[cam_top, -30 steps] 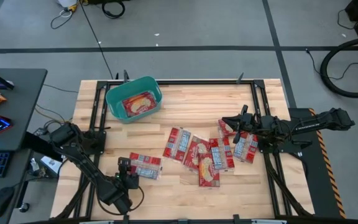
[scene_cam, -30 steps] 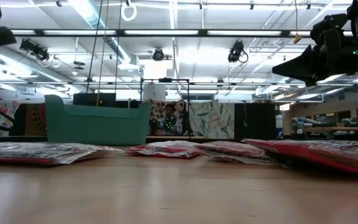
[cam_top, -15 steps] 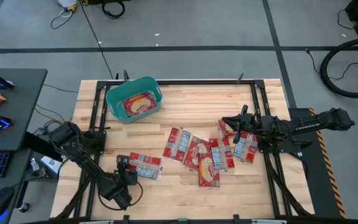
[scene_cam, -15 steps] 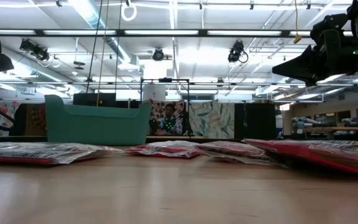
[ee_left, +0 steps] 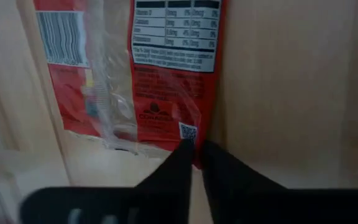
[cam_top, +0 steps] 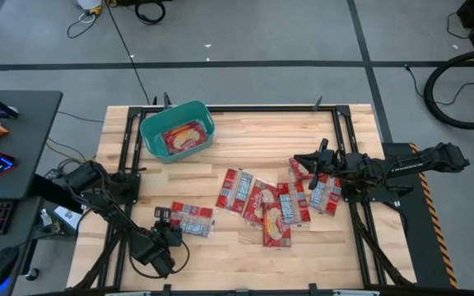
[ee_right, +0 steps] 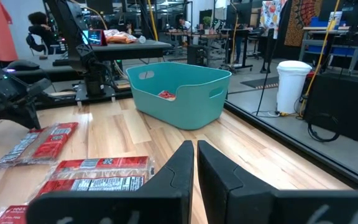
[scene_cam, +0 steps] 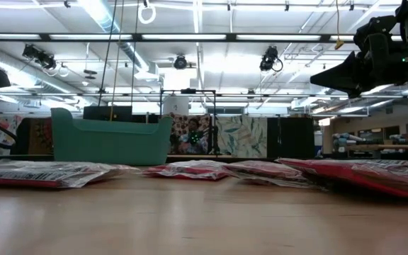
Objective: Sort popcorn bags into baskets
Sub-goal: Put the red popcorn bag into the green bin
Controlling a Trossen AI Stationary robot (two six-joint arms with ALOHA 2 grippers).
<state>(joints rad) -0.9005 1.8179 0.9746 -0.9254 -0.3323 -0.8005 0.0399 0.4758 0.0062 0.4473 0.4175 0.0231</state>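
The left gripper (ee_left: 194,163), nearly closed and empty, is poised at a bag (ee_left: 148,68); its edge could be missed.

My two arms are dark, near-black, built of chunky jointed segments; my left gripper (ee_left: 196,163) ends in two smooth, tapered black fingers – matte plastic; my right gripper (ee_right: 195,163) looks the same; black cabling trails along both arms.
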